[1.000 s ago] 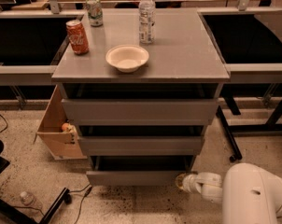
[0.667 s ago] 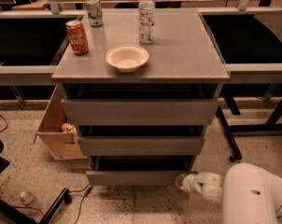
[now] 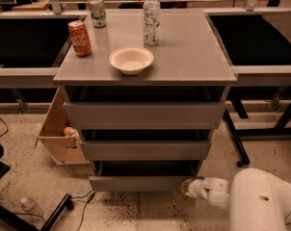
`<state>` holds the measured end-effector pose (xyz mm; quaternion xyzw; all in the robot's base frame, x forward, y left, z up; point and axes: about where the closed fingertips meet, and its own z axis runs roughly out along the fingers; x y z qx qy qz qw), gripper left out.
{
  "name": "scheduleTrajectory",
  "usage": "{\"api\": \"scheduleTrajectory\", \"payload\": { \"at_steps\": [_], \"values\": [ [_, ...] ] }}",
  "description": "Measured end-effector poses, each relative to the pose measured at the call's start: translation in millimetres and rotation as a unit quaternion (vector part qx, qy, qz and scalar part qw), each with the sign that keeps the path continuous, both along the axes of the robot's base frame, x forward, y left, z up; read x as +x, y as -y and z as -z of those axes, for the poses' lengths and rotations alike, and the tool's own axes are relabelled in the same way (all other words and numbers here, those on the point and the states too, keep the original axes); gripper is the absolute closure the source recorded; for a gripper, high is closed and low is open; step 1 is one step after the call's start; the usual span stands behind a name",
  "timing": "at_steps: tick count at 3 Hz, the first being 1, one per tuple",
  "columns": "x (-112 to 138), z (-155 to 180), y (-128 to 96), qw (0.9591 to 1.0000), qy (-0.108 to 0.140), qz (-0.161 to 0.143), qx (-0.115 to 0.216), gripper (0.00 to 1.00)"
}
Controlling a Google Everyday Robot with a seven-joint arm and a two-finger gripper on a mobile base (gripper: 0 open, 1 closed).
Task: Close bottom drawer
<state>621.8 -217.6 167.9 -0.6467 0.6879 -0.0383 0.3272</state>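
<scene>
The bottom drawer (image 3: 138, 183) is the narrowest of three grey handleless drawer fronts in the cabinet and sits lowest, just above the floor. Its front stands slightly out from the cabinet, with a dark gap above it. My gripper (image 3: 186, 187) is at the end of the white arm (image 3: 232, 198) at the lower right, and its tip touches the right end of the bottom drawer's front.
On the cabinet top (image 3: 193, 57) stand a red can (image 3: 80, 38), a green can (image 3: 97, 11), a water bottle (image 3: 151, 15) and a white bowl (image 3: 131, 59). A cardboard box (image 3: 59, 134) leans at the cabinet's left. A bottle (image 3: 30, 206) and cables (image 3: 80, 203) lie on the floor.
</scene>
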Motion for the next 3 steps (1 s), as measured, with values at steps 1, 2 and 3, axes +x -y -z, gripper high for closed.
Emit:
{"api": "scheduleTrajectory", "payload": {
  "at_steps": [1, 2, 3],
  "values": [
    [0.0, 0.0, 0.0, 1.0, 0.0, 0.0, 0.0, 0.11],
    [0.0, 0.1, -0.1, 1.0, 0.0, 0.0, 0.0, 0.0],
    [0.0, 0.1, -0.2, 1.0, 0.0, 0.0, 0.0, 0.0]
  ]
}}
